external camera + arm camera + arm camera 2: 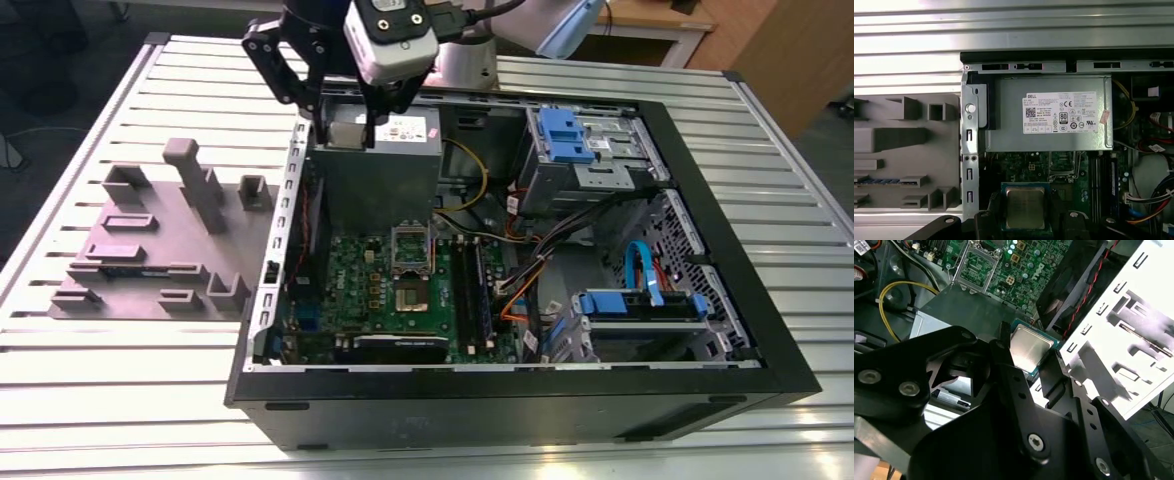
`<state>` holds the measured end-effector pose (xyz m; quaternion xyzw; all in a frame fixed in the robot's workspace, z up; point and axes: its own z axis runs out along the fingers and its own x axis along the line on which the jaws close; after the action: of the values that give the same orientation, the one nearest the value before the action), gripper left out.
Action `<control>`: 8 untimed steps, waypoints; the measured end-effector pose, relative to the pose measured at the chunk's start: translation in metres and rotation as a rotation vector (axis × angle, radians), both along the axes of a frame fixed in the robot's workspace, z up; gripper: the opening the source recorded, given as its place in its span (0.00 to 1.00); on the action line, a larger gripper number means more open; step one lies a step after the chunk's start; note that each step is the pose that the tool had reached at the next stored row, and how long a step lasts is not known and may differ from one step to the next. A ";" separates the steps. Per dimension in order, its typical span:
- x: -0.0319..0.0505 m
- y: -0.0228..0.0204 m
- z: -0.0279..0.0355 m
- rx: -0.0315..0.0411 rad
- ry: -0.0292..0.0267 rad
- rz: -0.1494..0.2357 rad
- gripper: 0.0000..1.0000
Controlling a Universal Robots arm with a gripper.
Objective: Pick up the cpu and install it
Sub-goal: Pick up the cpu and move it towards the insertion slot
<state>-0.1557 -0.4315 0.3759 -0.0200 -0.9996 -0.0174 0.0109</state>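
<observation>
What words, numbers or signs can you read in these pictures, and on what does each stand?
White label on the power supply: "DELL", "80 PLUS" and a CE mark; the other small print is too small to read reliably.
Motherboard: lettering too small to read.
The cpu held in the end effector: no legible marking.

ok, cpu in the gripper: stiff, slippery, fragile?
Likely stiff: the cpu is a thin flat square with a metal top, showing no sag in the gripper. Possibly slippery: the top looks smooth and shiny, and it is gripped by its thin edges. Probably light, being so thin.
</observation>
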 end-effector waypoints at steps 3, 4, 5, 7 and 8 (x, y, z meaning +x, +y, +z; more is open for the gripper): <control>0.0039 -0.0003 -0.0001 -0.0001 0.0001 0.000 0.47; 0.0053 -0.0005 -0.0002 0.0000 0.0001 0.000 0.47; 0.0067 -0.0006 -0.0002 -0.0001 0.0000 0.000 0.47; 0.0105 -0.0008 -0.0004 0.0000 0.0001 0.000 0.47; 0.0134 -0.0009 -0.0005 0.0000 0.0000 0.000 0.47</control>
<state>-0.1423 -0.4323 0.3753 -0.0200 -0.9996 -0.0174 0.0108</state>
